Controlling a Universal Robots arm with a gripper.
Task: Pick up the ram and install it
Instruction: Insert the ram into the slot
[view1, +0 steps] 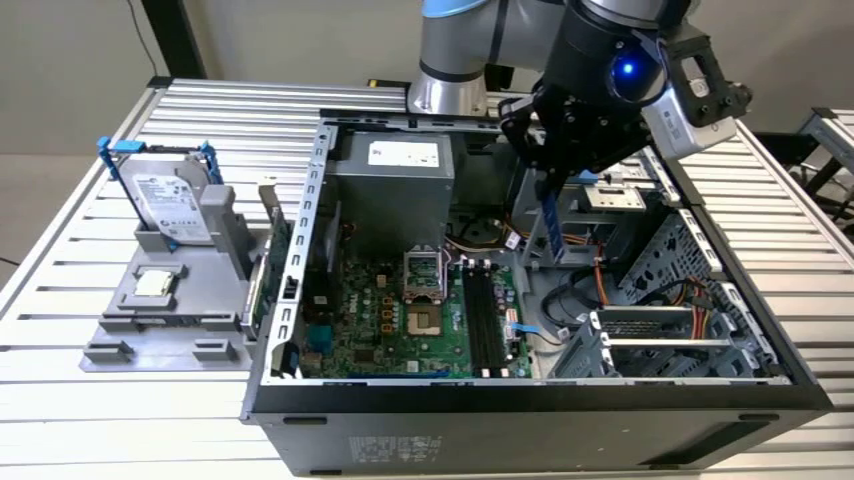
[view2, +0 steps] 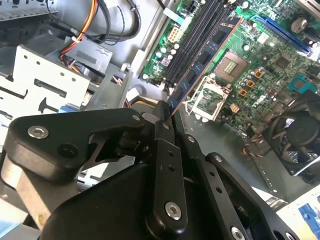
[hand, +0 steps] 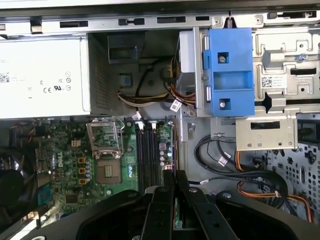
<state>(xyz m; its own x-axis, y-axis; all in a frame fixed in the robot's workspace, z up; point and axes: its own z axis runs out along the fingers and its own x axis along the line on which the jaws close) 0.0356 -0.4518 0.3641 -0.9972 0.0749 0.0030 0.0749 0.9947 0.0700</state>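
My gripper (view1: 549, 172) hangs over the open computer case (view1: 534, 395) and is shut on the ram (view1: 551, 218), a long thin bluish stick that points down toward the motherboard (view1: 400, 320). In the second wrist view the ram (view2: 202, 60) runs out from the fingertips (view2: 161, 111) at a slant, above and beside the black memory slots (view2: 192, 42). In the first wrist view the ram (hand: 173, 150) is seen edge-on just past my gripper (hand: 175, 176), to one side of the memory slots (hand: 146, 147). The slots (view1: 483, 312) lie below and toward the exterior view's left of the stick's lower end.
On a grey fixture (view1: 160, 320) at the exterior view's left stand a silver hard drive in a blue frame (view1: 167, 200) and a small square chip (view1: 154, 283). Inside the case are the power supply (view1: 394, 160), the CPU socket (view1: 427, 290), cables (view1: 587, 295) and a metal drive cage (view1: 667, 335).
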